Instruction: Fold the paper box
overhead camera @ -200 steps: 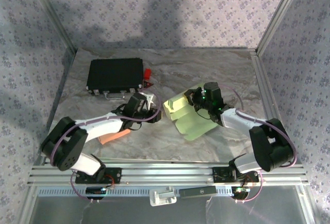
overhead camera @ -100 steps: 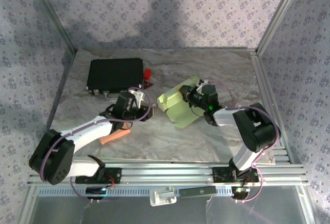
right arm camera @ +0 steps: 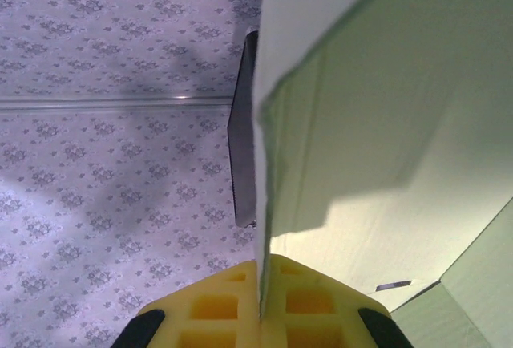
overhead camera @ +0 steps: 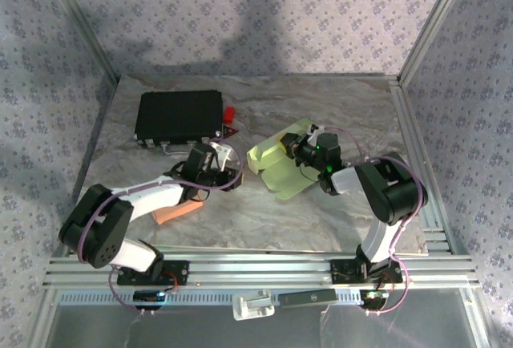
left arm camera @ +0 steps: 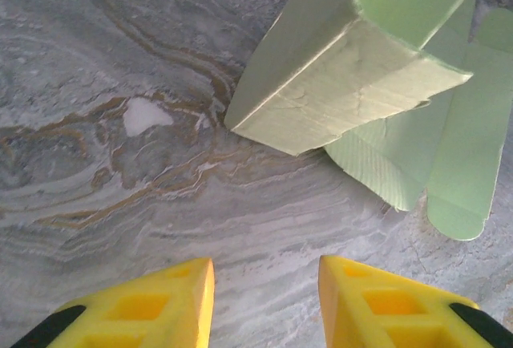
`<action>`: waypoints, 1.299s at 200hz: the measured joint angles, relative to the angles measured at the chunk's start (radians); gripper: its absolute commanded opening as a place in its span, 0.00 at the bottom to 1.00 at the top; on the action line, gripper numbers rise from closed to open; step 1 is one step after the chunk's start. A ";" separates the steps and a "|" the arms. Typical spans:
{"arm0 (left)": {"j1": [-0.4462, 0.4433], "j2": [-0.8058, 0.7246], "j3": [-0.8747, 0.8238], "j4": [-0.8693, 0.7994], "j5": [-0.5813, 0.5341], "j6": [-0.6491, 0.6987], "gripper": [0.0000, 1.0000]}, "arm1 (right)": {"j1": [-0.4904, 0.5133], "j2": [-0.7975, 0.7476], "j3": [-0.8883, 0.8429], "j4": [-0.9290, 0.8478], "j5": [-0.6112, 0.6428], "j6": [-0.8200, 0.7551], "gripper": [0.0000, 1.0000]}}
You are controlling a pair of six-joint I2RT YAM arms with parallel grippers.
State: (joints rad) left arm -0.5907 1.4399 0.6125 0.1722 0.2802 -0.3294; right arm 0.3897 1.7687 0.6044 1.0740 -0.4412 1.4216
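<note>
Right now we see the paper box (overhead camera: 280, 176) lying near the middle of the table (overhead camera: 345, 107), a little right of centre. It is pale green card, only partly folded: one end stands up as a raised block, while loose flaps spread flat on the marbled surface toward the near edge. From the left wrist we look at the box (left arm camera: 345, 67) from close by, its folded corner lifted off the table (left arm camera: 120, 163) and two rounded flaps lying beneath and to the right of it.

We find the right gripper (overhead camera: 298, 151) at the far right side of the box, pinched shut on a panel. From the right wrist, a thin edge of the card (right arm camera: 385, 123) runs straight up out of the seam between our yellow fingers (right arm camera: 216, 304) of the right gripper (right arm camera: 260, 272), which press together on it. Behind the card we see the patterned wall (right arm camera: 96, 123).

Our left gripper (overhead camera: 228, 159) sits just left of the box, near it but not touching. Seen from its own wrist camera, the left gripper (left arm camera: 266, 276) has its yellow fingers (left arm camera: 168, 300) parted, with bare table showing in the gap and nothing held.

Farther out, a black case (overhead camera: 178, 117) rests at the far left of the table, with a small red thing (overhead camera: 230, 114) just beside its right end. A flat orange piece (overhead camera: 170, 213) lies partly under the left arm.
</note>
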 measured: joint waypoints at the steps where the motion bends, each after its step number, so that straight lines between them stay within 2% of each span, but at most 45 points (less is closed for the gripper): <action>1: 0.000 0.001 0.000 0.002 0.001 0.000 0.39 | -0.001 0.001 0.000 0.001 -0.001 0.000 0.00; 124: -0.002 0.132 0.049 0.173 0.065 0.027 0.38 | -0.022 0.035 -0.015 0.059 -0.046 0.007 0.00; 226: -0.008 0.199 0.080 0.233 0.095 0.061 0.37 | -0.012 0.034 -0.011 0.056 -0.046 0.010 0.00; 260: -0.013 0.203 0.083 0.232 0.100 0.078 0.33 | -0.011 0.030 -0.011 0.052 -0.046 0.010 0.00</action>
State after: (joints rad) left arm -0.6033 1.6428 0.6956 0.4046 0.3798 -0.2512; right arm 0.3782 1.7988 0.5938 1.1259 -0.4870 1.4319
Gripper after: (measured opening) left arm 0.344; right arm 0.052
